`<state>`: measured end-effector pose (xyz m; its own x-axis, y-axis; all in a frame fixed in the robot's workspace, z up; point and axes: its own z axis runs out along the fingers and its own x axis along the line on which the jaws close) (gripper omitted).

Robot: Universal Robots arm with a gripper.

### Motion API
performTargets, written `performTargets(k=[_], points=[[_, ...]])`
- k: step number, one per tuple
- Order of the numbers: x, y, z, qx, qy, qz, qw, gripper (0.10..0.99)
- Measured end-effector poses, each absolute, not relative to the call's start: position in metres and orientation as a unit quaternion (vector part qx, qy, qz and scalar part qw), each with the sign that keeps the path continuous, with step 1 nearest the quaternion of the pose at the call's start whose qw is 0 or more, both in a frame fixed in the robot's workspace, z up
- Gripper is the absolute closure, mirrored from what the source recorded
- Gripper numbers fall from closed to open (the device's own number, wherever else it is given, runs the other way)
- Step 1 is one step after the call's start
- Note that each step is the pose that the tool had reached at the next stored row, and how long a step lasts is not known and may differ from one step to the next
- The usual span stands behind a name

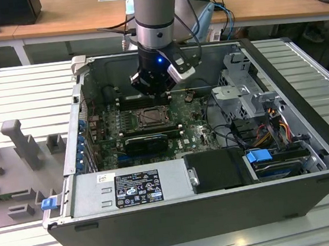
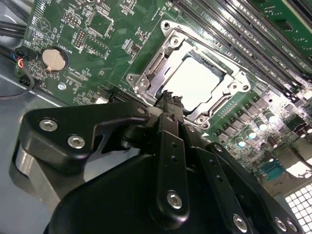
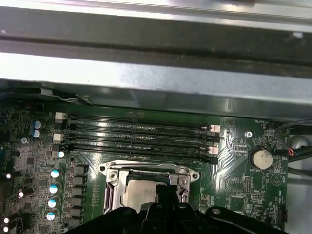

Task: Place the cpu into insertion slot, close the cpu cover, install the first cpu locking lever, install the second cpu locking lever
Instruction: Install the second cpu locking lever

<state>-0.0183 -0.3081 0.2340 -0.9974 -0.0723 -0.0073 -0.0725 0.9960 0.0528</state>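
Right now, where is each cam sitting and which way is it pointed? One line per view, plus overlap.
Exterior view: off the arm, above the open computer case, looking down; shows the arm and gripper over the motherboard.
Second wrist view: on the arm, looking past the gripper at the cpu under the cpu cover.
First wrist view: on the arm, facing the memory slots and case wall.
Shared: both wrist views show the cover and coin cell.

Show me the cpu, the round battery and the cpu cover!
cpu [image 2: 197, 83], second wrist view, pale top face.
round battery [image 3: 261, 158], first wrist view, its middle.
cpu cover [image 2: 168, 57], second wrist view, metal frame edge.
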Motion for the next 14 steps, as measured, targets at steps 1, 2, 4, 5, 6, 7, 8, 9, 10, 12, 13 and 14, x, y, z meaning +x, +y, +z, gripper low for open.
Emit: performTargets(k=[1, 2, 4, 5, 6, 7, 8, 9, 10, 12, 13, 14], points=[[-0.0183, -0.3088, 0.2340, -0.036, 0.999, 0.026, 0.003, 0.980], [-0.0183, -0.3093, 0.2340, -0.036, 0.999, 0.026, 0.003, 0.980], [-0.0183, -0.3102, 0.2340, -0.036, 0.999, 0.026, 0.003, 0.980], [-0.0183, -0.3106, 0.2340, -0.036, 0.999, 0.026, 0.003, 0.980], [-0.0183, -0.3109, 0.2339, -0.036, 0.999, 0.027, 0.003, 0.980], [-0.0183, -0.3113, 0.2340, -0.036, 0.999, 0.026, 0.003, 0.980], [-0.0183, -0.3116, 0.2340, -0.036, 0.999, 0.026, 0.003, 0.980], [-0.0182, -0.3120, 0.2340, -0.036, 0.999, 0.026, 0.003, 0.980], [-0.0183, -0.3124, 0.2340, -0.036, 0.999, 0.027, 0.003, 0.980], [-0.0183, -0.3130, 0.2340, -0.036, 0.999, 0.026, 0.003, 0.980], [-0.0182, -0.3134, 0.2340, -0.036, 0.999, 0.026, 0.003, 0.980], [-0.0182, -0.3140, 0.2339, -0.036, 0.999, 0.027, 0.003, 0.980]])
